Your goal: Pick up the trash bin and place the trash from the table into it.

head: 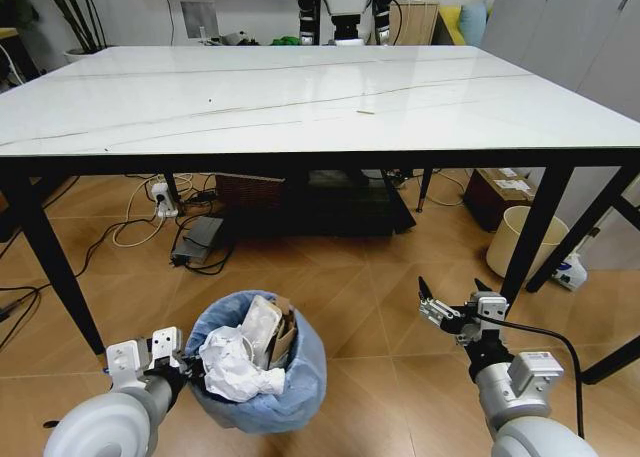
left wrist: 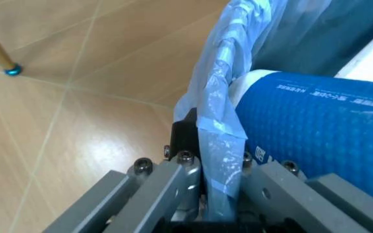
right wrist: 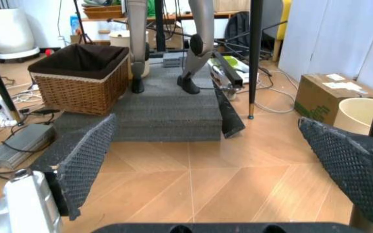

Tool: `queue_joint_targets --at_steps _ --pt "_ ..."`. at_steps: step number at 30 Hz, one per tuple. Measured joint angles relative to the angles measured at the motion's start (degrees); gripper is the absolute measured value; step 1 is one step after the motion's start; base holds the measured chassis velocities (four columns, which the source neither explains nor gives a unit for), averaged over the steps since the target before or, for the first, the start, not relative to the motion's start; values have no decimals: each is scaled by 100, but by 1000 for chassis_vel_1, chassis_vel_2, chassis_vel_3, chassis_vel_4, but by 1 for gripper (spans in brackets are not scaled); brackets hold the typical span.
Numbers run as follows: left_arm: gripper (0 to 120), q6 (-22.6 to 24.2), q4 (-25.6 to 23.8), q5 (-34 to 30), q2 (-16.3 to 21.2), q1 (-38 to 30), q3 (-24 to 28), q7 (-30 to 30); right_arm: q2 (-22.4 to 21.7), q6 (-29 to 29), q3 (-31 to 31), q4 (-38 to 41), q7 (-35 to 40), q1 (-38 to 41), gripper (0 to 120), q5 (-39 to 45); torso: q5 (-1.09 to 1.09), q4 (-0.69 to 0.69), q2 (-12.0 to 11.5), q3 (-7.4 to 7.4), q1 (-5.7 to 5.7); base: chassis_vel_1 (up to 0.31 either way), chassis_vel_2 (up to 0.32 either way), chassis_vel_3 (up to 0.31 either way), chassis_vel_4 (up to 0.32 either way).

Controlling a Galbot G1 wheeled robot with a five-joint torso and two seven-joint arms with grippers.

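Observation:
The trash bin point(head: 300, 392), lined with a crinkly light-blue bag, is on the wooden floor in front of the table point(head: 300, 87). My left gripper point(head: 185, 367) is shut on its rim; in the left wrist view the fingers point(left wrist: 173, 184) clamp the bag's edge point(left wrist: 222, 145). Trash fills the bin: crumpled white paper point(head: 238, 369), brown cardboard point(head: 283, 337) and a blue paper cup point(left wrist: 322, 121). One small pale scrap point(head: 365, 111) lies on the marble top. My right gripper point(head: 450, 289) hangs open to the right of the bin, holding nothing, its pads point(right wrist: 83, 160) spread wide.
Black table legs point(head: 55, 267) point(head: 530, 237) stand on either side. A cream bin point(head: 520, 239) and a cardboard box point(head: 500, 192) sit to the right under the table. A wicker basket point(right wrist: 86, 77), a grey foam block point(right wrist: 167, 109), a power strip and cables point(head: 165, 202) lie beneath it.

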Motion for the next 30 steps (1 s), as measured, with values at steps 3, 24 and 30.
queue_joint_targets --at_steps 3,24,30 --pt "0 0 205 188 -28 -3 -60 201 -7 1 0 -9 0 11 100 0 0 -1 6 4 2 0 0 0 0" --pt "0 0 1564 1680 -432 20 -6 1897 -30 18 29 18 8 9 100 8 1 0 46 32 13 0 0 0 0" --pt "0 -42 1675 1822 -444 21 -2 2063 -50 20 50 35 11 5 100 10 1 -1 51 35 14 0 0 0 0"
